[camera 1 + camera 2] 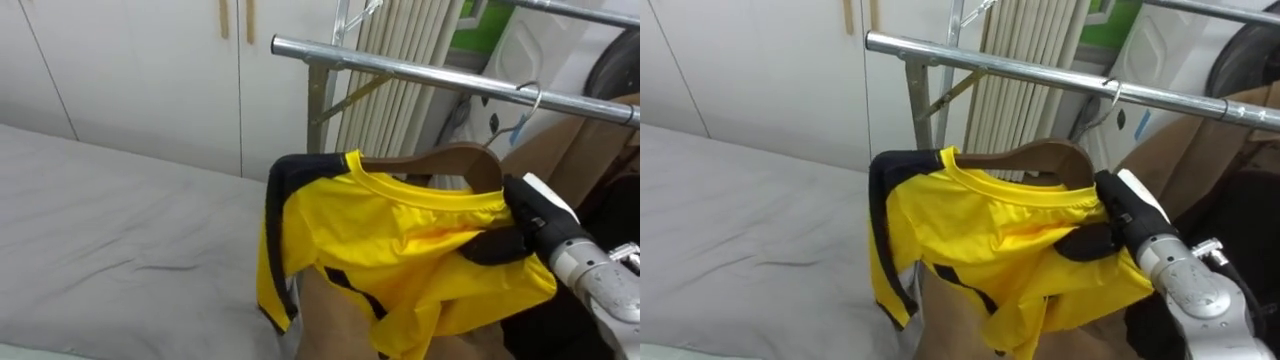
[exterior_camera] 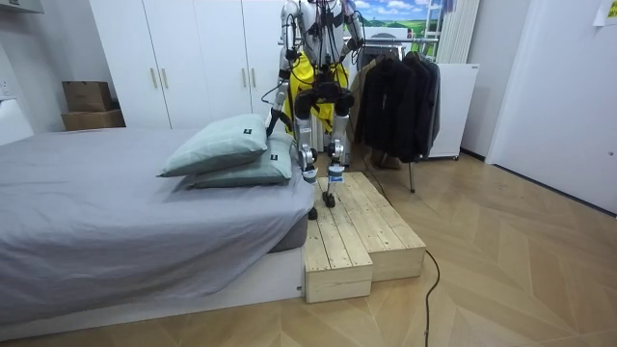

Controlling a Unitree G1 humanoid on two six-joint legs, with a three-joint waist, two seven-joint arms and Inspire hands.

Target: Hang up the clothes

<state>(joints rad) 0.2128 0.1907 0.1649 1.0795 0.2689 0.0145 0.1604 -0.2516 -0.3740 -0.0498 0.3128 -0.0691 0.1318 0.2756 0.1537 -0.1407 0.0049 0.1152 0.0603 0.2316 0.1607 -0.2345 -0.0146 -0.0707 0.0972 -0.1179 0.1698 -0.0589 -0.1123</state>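
Gripping yellow shirt [image 1: 400,235] — right hand [image 1: 540,222], wooden hanger [image 1: 462,158] mostly covered, rail [image 1: 420,70] above

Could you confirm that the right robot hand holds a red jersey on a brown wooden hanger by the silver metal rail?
No: the left eye view shows the jersey is yellow with black trim, not red. The right robot hand does hold it on the brown wooden hanger by the silver metal rail.

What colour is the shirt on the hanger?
The shirt is yellow with black trim, clearest in the left eye view.
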